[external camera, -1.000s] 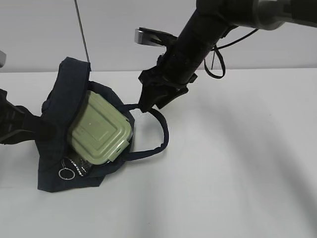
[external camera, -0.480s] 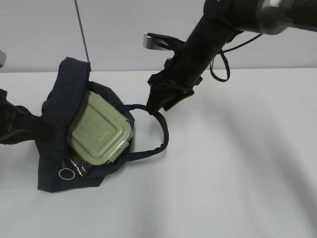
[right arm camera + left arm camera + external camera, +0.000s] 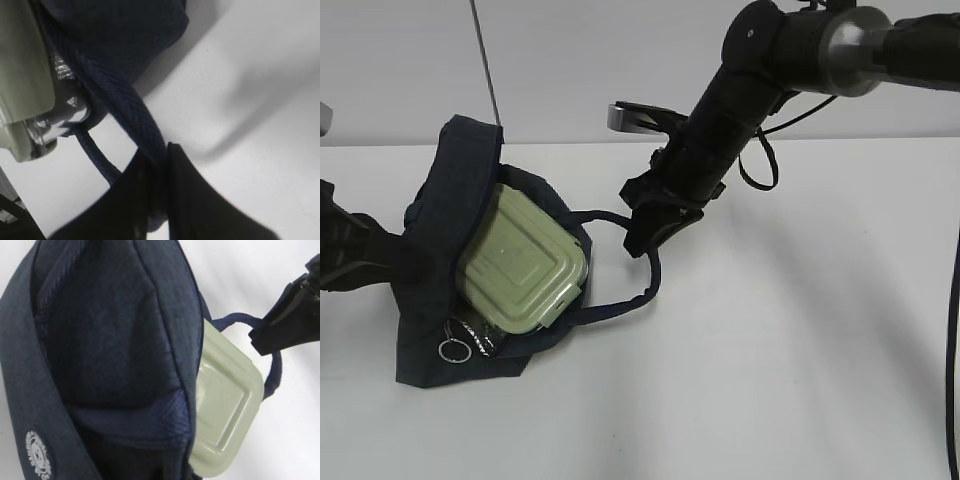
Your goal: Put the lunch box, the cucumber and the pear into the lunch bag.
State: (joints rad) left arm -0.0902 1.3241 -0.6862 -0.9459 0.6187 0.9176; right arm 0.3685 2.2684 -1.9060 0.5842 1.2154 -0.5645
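Note:
The navy lunch bag lies open on the white table at the left. The lunch box, green lid up, sits in its mouth with one corner sticking out; it also shows in the left wrist view. My right gripper is closing on the bag's loop handle, and the strap runs between its fingers. My left gripper is at the bag's left side, and its fingers are buried in the bunched fabric. The silver ring pull lies at the bag's front. The cucumber and pear are out of view.
A thin grey rod rises behind the bag. A grey bracket sticks out behind the right arm. A black cable hangs from that arm. Bare white table spreads to the right and front.
My right gripper has moved a little right and down, and is now closing on the handle. The bag, lunch box and left arm have not moved.

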